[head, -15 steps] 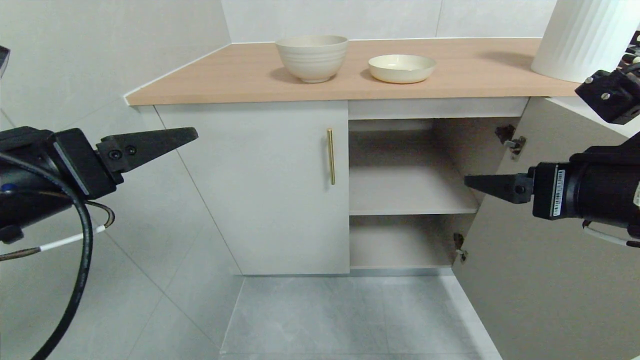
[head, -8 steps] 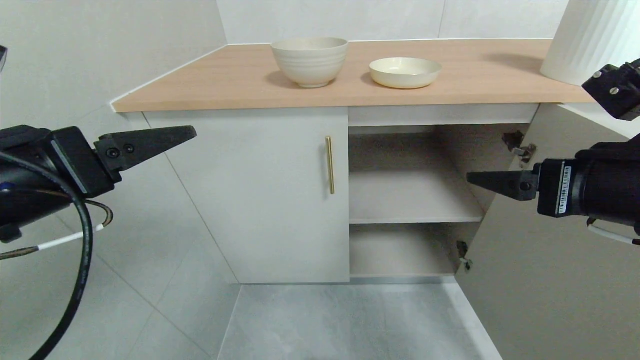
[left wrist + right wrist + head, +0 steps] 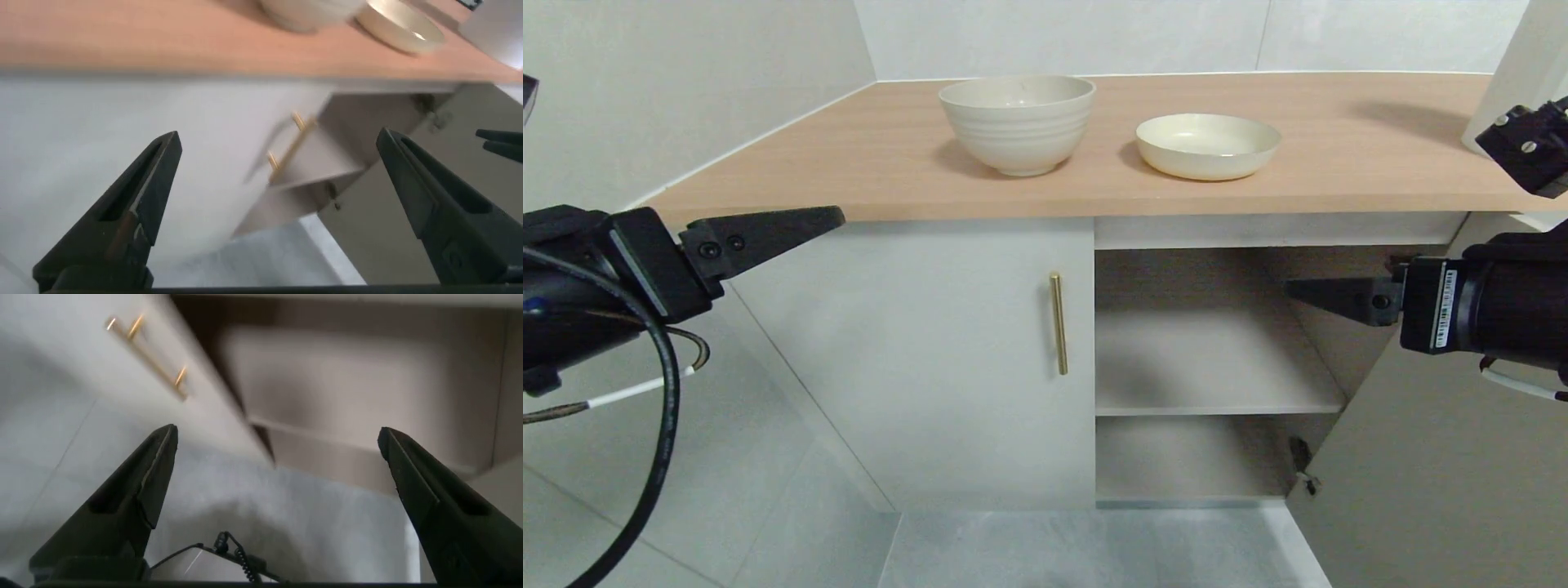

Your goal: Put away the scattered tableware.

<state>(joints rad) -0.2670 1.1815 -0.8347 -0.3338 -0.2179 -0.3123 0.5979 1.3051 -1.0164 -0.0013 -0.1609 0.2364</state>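
Ribbed bowl (image 3: 1017, 122) and shallow cream dish (image 3: 1207, 145) wait untouched on the bench (image 3: 849, 163) as the robot closes in.
Over the last second the whole head view has shifted, so bench and cabinet (image 3: 931, 367) loom larger: the camera came nearer and the dishes never moved. Both stand upright, side by side but apart. The left gripper (image 3: 278, 137) and right gripper (image 3: 276, 431) hang with jaws spread wide, holding nothing. The open cabinet's shelf (image 3: 1209, 359) looks ready for them.

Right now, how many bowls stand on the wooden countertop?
2: a deep ribbed bowl above the closed cabinet door; a shallow cream bowl to its right, not touching. The countertop's right end is cut off.
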